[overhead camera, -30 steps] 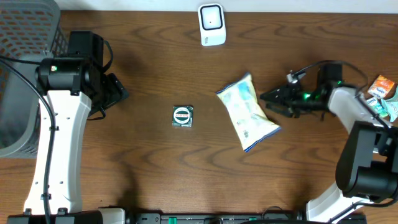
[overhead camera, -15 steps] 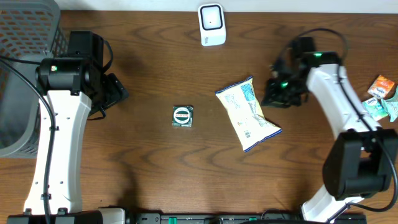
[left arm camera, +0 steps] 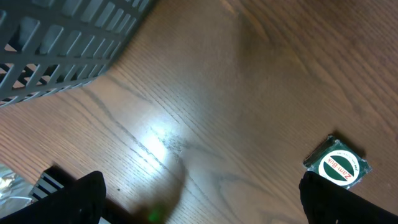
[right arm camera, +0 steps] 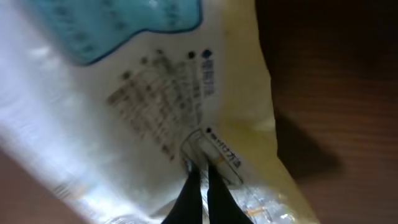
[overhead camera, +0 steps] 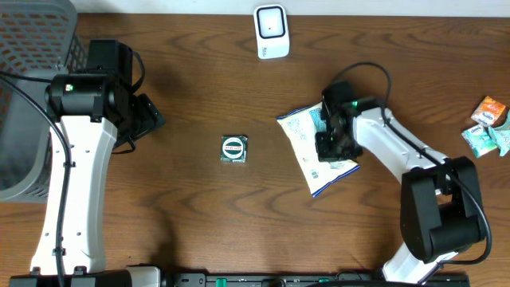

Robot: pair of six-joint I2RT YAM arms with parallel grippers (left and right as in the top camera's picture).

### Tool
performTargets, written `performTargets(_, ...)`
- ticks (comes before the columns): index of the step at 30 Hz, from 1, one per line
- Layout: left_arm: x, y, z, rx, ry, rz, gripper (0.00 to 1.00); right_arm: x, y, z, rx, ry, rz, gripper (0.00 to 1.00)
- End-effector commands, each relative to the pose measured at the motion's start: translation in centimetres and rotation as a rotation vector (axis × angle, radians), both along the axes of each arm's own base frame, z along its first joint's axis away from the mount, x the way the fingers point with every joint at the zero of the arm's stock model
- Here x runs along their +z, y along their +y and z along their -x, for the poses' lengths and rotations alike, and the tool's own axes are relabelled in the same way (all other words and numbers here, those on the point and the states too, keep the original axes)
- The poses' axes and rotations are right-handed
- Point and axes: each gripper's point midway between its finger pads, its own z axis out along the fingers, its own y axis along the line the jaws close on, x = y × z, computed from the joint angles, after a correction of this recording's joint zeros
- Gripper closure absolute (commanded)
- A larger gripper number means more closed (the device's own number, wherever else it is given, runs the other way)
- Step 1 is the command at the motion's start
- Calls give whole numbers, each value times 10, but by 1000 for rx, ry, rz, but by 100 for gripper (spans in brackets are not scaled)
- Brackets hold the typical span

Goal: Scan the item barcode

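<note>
A pale blue and yellow snack bag (overhead camera: 299, 127) lies flat right of the table's middle. My right gripper (overhead camera: 325, 145) hangs over its middle. In the right wrist view the bag's printed film (right arm camera: 124, 93) fills most of the frame, and the right gripper (right arm camera: 202, 169) is shut, both tips together against the film with no fold seen between them. I cannot make out a barcode. A white scanner (overhead camera: 271, 32) stands at the far edge. My left gripper (overhead camera: 147, 115) hovers at the left, open and empty, and in its own view its fingers (left arm camera: 81, 199) stand wide apart.
A small dark packet with a round green label (overhead camera: 234, 149) lies at the table's centre and shows in the left wrist view (left arm camera: 336, 163). A grey mesh basket (overhead camera: 32, 80) stands at the far left. Small colourful packets (overhead camera: 490, 123) lie at the right edge.
My right arm swung from the bag's right side, down and round, to over the bag, and its jaws shut on the way. The bag and the left arm have not moved.
</note>
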Motion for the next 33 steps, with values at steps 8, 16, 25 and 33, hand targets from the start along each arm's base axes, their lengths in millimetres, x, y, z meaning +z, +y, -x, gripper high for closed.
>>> performTargets(8,0,3,1,10,3,-8,2,43,-10,-11,-84,17,42,91)
performTargets(16,0,3,1,10,3,-8,2,79,12,-47,-64,-109,-34,84)
performTargets(25,0,3,1,10,3,-8,2,48,29,-59,-33,-195,-70,86)
performTargets(33,0,3,1,10,3,-8,2,10,35,-71,-26,-327,-111,91)
